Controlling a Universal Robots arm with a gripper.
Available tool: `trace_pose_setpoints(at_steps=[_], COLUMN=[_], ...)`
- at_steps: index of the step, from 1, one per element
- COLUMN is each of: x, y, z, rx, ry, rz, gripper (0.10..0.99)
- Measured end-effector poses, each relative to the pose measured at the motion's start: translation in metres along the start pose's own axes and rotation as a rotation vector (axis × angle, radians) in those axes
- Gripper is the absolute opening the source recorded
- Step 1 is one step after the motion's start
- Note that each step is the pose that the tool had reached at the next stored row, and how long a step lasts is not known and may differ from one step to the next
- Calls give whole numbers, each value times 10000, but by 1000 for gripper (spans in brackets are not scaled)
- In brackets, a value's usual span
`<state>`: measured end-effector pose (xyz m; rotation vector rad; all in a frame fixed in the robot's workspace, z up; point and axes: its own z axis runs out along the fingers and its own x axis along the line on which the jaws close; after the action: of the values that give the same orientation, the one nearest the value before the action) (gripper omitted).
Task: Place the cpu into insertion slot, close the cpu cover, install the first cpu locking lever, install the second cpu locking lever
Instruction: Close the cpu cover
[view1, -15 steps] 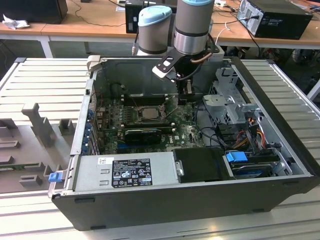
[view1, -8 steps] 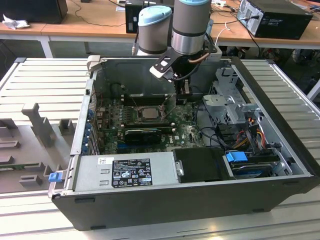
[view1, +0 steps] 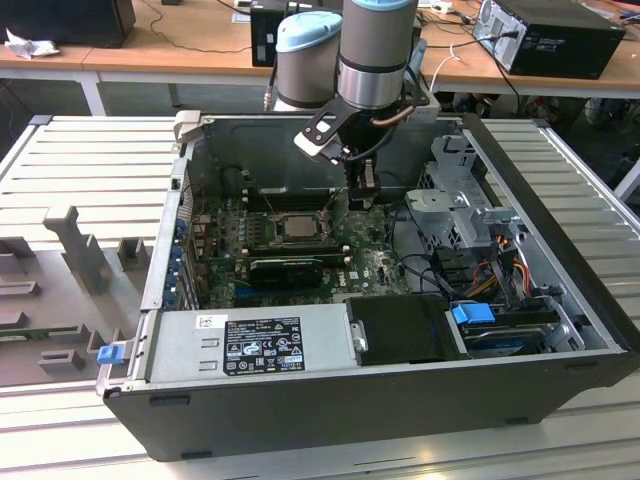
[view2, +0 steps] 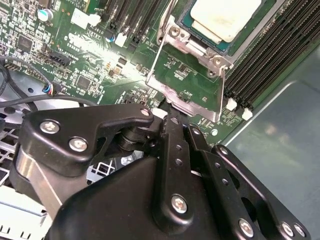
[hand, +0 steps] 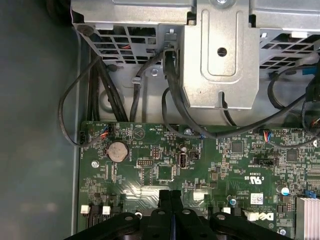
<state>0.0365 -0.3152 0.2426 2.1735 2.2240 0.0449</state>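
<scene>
Now: pincer (view2: 167, 116) tips together, touching cover (view2: 192, 104) edge just ahead. Cover prob. thin, stiff, light; take at edge tab. Seated cpu (view2: 225, 17) beyond, fragile.

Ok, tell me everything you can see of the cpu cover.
The cpu cover is a thin silver metal frame with a square window, and the green motherboard shows through it. It is swung open, off the pale cpu, which is seated beside the cover's screwed hinge end. The hand has its closed fingertips at the cover's free edge. They do not pinch it.
</scene>
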Motion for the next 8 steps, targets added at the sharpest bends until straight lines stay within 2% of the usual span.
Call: trace_pose_setpoints(at_steps=[5,8], x=[1,2], y=[-48,-109], z=[-2,-5], rx=[0,0], ry=[-1,-1], rz=[1,0], gripper=[106,106])
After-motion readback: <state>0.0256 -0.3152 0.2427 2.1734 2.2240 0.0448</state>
